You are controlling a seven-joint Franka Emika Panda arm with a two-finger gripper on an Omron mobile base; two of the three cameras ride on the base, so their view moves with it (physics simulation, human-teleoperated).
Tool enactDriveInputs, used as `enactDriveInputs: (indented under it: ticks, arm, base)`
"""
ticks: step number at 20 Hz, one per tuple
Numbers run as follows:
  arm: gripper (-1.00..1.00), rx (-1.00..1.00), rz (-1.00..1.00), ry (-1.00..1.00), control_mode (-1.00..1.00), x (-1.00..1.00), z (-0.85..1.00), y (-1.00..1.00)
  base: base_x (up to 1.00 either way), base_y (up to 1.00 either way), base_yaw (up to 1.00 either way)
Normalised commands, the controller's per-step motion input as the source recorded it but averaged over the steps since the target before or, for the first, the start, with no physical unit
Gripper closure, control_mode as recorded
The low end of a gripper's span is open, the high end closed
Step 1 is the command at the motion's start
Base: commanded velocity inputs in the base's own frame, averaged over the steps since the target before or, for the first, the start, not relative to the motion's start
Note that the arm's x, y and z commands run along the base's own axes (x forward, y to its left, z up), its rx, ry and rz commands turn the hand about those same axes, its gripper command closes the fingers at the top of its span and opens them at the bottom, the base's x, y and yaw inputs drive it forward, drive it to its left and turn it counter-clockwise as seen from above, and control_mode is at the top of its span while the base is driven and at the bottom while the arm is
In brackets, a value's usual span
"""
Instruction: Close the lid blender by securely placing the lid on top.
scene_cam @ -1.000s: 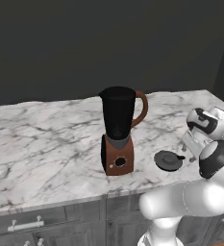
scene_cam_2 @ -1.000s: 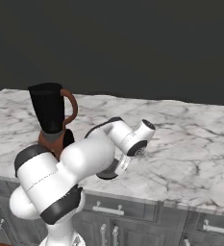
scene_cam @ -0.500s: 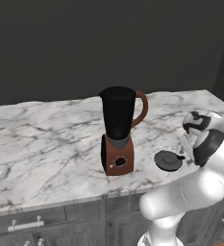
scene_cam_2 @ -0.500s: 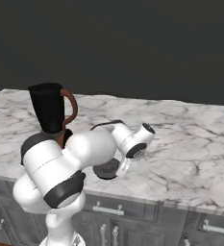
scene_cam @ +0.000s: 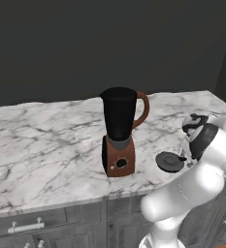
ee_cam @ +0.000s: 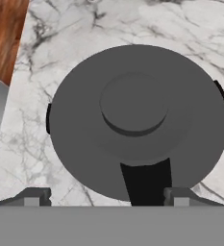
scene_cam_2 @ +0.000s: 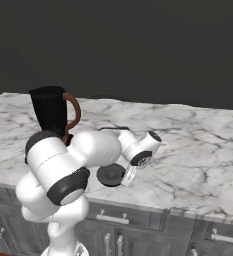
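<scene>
The dark grey round lid (scene_cam: 169, 161) lies flat on the marble counter to the right of the blender (scene_cam: 119, 130), close to the front edge. The blender's black jar stands with its mouth uncovered, above a reddish-brown handle and base (scene_cam_2: 50, 114). My gripper (scene_cam: 184, 155) hangs just over the lid's right side, pointing down. Seen from the hand, the lid (ee_cam: 137, 120) lies close below with its raised knob centred and a dark tab toward my gripper (ee_cam: 106, 199), which is open, one fingertip at each side. From the right, the gripper (scene_cam_2: 127, 176) is at the lid (scene_cam_2: 109, 175).
The marble counter (scene_cam: 46, 140) stretches wide to the left of the blender and to the far right (scene_cam_2: 198, 145). Its front edge runs just beyond the lid, with wooden floor (ee_cam: 3, 33) below. Grey drawers with metal handles (scene_cam_2: 113, 218) sit under the counter.
The hand has dropped and swung in toward the lid, and the elbow has risen higher. Lid and blender have stayed put.
</scene>
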Motion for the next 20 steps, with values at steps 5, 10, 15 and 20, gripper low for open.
enactDriveInputs:
  ticks: [5, 10, 15, 20]
  arm:
    - [-1.00, 0.00, 0.00, 0.00, -1.00, 0.05, 0.00, -0.02]
    - [-1.00, 0.00, 0.00, 0.00, -1.00, 0.01, -0.02, 0.00]
    - [-1.00, 0.00, 0.00, -0.01, -1.00, 0.00, -0.10, 0.00]
    - [-1.00, 0.00, 0.00, 0.00, -1.00, 0.03, -0.20, 0.00]
  base:
    - [0.00, 0.00, 0.00]
    - [0.00, 0.00, 0.00]
    - [0.00, 0.00, 0.00]
    - [0.00, 0.00, 0.00]
